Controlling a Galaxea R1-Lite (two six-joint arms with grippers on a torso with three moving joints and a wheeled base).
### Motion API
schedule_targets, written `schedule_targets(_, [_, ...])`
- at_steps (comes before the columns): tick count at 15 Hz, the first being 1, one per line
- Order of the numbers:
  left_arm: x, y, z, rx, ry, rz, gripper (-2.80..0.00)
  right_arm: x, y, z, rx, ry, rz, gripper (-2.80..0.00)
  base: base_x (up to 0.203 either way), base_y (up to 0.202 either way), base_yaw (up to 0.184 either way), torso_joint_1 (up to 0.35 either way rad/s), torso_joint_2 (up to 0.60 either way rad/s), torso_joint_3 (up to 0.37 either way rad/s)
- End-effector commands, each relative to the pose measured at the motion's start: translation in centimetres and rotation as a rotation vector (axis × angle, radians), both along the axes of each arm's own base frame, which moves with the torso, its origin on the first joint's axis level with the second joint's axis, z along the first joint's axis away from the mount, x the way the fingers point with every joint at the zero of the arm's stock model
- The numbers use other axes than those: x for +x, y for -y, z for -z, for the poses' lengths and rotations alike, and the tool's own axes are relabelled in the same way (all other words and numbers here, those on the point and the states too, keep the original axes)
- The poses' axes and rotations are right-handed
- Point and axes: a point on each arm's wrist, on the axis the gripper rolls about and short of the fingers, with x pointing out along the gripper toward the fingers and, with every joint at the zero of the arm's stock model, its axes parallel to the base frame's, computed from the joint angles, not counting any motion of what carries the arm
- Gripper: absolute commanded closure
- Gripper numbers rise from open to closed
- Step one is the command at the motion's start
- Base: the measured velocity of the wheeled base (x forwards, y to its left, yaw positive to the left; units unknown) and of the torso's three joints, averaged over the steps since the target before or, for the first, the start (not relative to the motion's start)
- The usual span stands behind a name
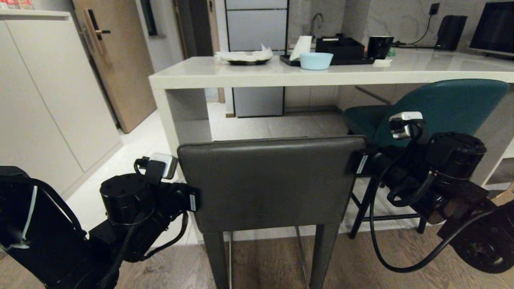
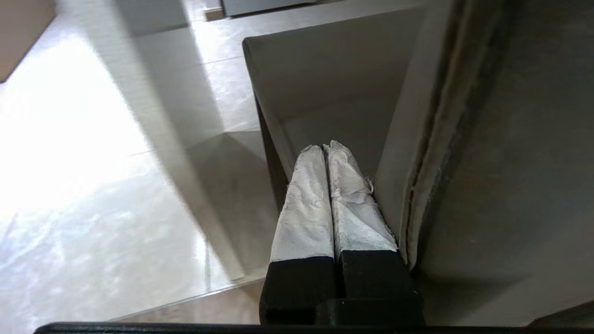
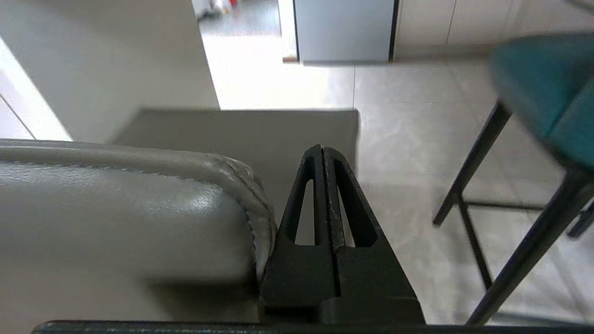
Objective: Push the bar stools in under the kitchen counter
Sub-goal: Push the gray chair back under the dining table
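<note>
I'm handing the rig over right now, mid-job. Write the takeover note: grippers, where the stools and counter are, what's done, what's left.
Left gripper: shut, holding nothing, beside the left edge of the grey stool backrest.
Right gripper: shut, holding nothing, beside the backrest's right edge.
Grey stool: straight ahead, between both arms, its back short of the kitchen counter edge.
Teal stool: to the right, seat partly under the counter.
Done: arms bracket the grey stool.
Left: push the grey stool in under the counter, then check the teal one.
</note>
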Motion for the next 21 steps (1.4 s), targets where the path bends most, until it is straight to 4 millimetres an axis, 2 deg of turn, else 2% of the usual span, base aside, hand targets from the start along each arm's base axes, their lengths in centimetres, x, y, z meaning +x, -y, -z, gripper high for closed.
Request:
schedule_targets(1, [-0.3,0.3,-0.2,-0.004,0.015,-0.02,0.0,0.0,0.0,-0.2,0.007,0.014,-0.001,0.0,0.0,0.137,-0.001,0.007,0.0,0.002])
schedule_targets(9, [0.3,0.5,-0.5,0.018,0.042,-0.033,0.0,-0.1,0.1,-0.4,0.009,0.019,0.001,0.0,0.014,0.01,0.0,0.0,0.0,0.001])
schedule_targets(12, [0.8,0.8,-1.0,0.013,0.065,-0.034,0.0,-0.1,0.0,-0.4,0.009,0.019,-0.001,0.0,0.187,0.0,-0.001,0.005,0.0,-0.002])
schedule_targets(21, [0.6,0.7,-0.8,0.016,0.055,-0.035,0.0,0.1,-0.1,-0.4,0.009,0.019,-0.002,0.0,0.189,0.0,0.001,0.002,0.0,0.004])
